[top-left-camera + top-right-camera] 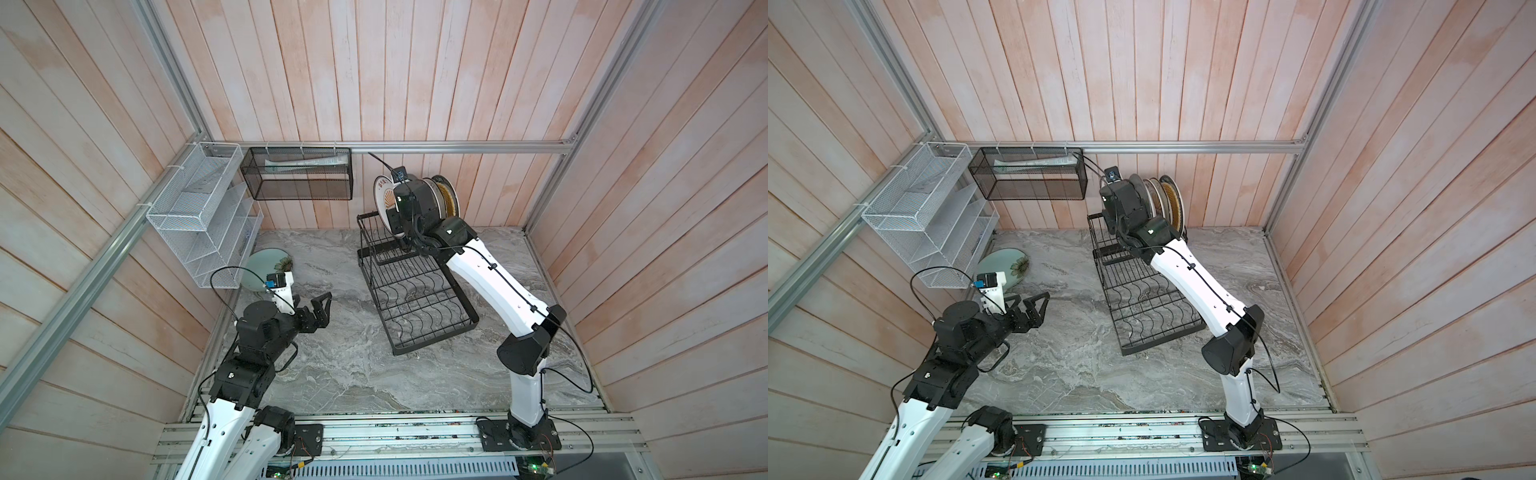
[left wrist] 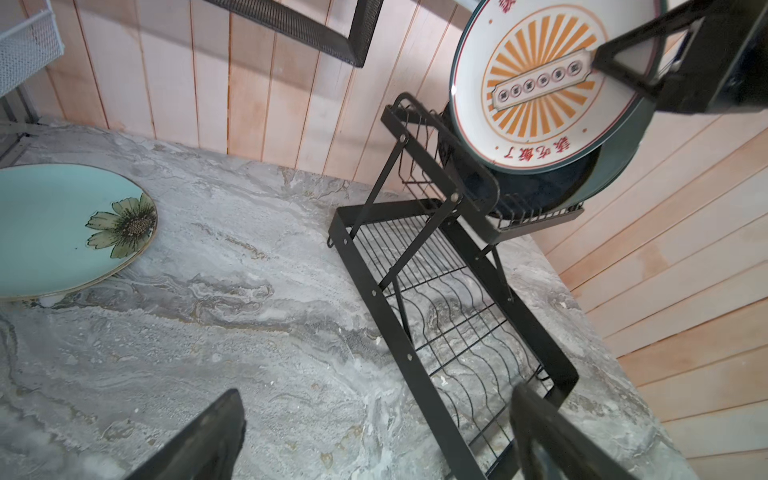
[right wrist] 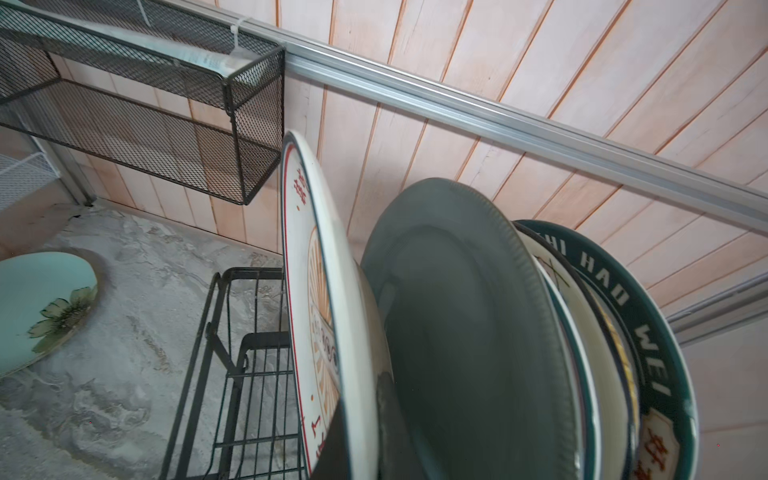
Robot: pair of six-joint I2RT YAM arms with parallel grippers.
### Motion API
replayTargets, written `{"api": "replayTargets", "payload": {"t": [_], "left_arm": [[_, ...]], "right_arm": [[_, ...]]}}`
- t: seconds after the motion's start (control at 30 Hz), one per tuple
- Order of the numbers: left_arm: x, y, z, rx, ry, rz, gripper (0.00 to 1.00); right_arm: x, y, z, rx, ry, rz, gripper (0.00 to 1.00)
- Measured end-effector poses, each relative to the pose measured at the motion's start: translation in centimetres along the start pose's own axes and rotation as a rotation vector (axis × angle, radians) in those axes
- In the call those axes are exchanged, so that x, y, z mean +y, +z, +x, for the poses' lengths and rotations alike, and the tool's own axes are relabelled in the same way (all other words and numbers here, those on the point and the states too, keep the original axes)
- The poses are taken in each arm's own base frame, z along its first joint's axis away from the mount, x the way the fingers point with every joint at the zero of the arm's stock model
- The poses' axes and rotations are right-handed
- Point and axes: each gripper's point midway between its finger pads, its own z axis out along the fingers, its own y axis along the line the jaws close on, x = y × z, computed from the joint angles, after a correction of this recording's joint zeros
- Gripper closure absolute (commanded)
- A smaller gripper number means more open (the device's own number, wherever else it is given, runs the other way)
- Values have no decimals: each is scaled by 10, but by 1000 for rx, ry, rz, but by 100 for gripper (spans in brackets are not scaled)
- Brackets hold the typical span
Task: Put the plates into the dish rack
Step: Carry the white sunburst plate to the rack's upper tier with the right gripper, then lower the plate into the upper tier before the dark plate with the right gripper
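I've got the right gripper (image 2: 602,62) pinching the sunburst plate (image 2: 528,91) upright to slot into the dish rack (image 2: 371,291) by the bench's (image 1: 353,374) back edge, while the left gripper (image 1: 322,309), fingers spread, hovers near the green plate (image 2: 50,224).

The left arm (image 1: 232,415) rises from the lower left in both top views and is folded low. The left gripper (image 1: 318,307) points right with its jaws spread wide. The right arm (image 1: 490,282) climbs from the lower right, bends at the elbow and stretches to upper centre. There the right gripper (image 2: 600,62) is pinched onto a plate (image 2: 536,87).
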Motion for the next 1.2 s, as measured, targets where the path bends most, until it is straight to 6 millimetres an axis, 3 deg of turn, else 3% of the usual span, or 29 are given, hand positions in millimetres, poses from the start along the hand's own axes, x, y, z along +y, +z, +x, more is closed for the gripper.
{"api": "replayTargets", "payload": {"t": [0.23, 0.57, 1.03, 1.2], "left_arm": [[10, 10, 23, 69, 14, -25, 0], [10, 9, 23, 69, 27, -24, 0], [10, 9, 23, 69, 27, -24, 0], [10, 9, 23, 69, 27, -24, 0]], "right_arm": [[0, 3, 6, 9, -59, 65, 100], [3, 8, 10, 15, -64, 103, 100], [24, -4, 18, 24, -64, 103, 100], [23, -6, 19, 22, -74, 138, 100]]}}
